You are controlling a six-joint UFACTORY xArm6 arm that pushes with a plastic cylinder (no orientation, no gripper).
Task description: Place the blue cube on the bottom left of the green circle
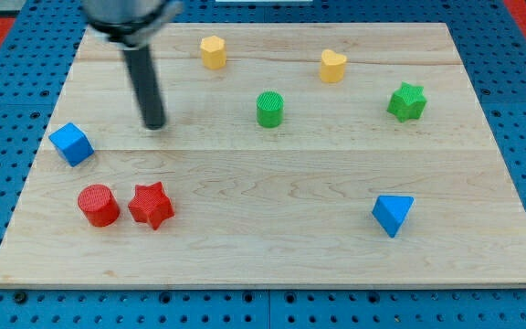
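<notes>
The blue cube (71, 144) sits near the board's left edge, at mid height. The green circle (269, 109), a short green cylinder, stands near the board's upper middle, well to the right of the cube. My tip (154, 124) is on the board up and to the right of the blue cube, with a clear gap between them, and to the left of the green circle. The dark rod rises from it toward the view's top.
A red cylinder (98, 205) and a red star (151, 205) lie below the cube. A yellow hexagon block (213, 52) and a yellow heart (333, 66) are near the top. A green star (407, 101) is at the right; a blue triangle (392, 214) at lower right.
</notes>
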